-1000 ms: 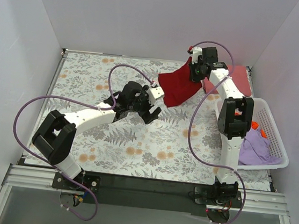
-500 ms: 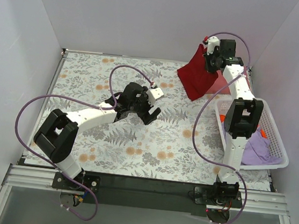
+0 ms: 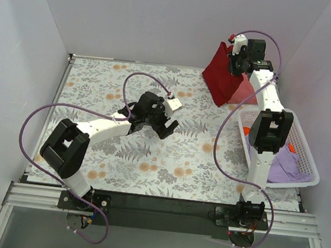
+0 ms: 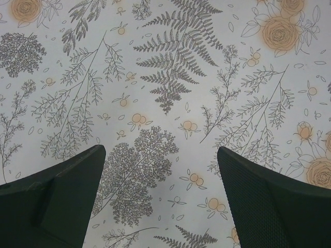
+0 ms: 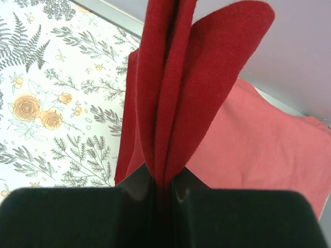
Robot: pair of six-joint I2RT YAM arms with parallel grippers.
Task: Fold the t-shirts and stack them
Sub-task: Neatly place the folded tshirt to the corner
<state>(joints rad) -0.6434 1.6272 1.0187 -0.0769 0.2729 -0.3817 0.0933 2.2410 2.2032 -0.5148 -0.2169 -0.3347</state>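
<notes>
My right gripper is shut on the folded deep crimson t-shirt and holds it hanging in the air at the far right. In the right wrist view the crimson t-shirt is pinched between the jaws, above the pinkish-red t-shirt. That pinkish-red t-shirt lies flat at the table's far right corner. My left gripper is open and empty over the floral cloth near the table's middle; its fingers frame bare cloth. A lavender t-shirt and an orange one lie in the basket.
The white lattice basket stands at the right edge of the table. White walls close in the table at the back and both sides. The right arm's purple cable loops over the table's right half.
My right gripper has lifted the crimson t-shirt up and to the right, off the cloth, until it hangs above the pinkish-red t-shirt. The left arm has barely moved.
</notes>
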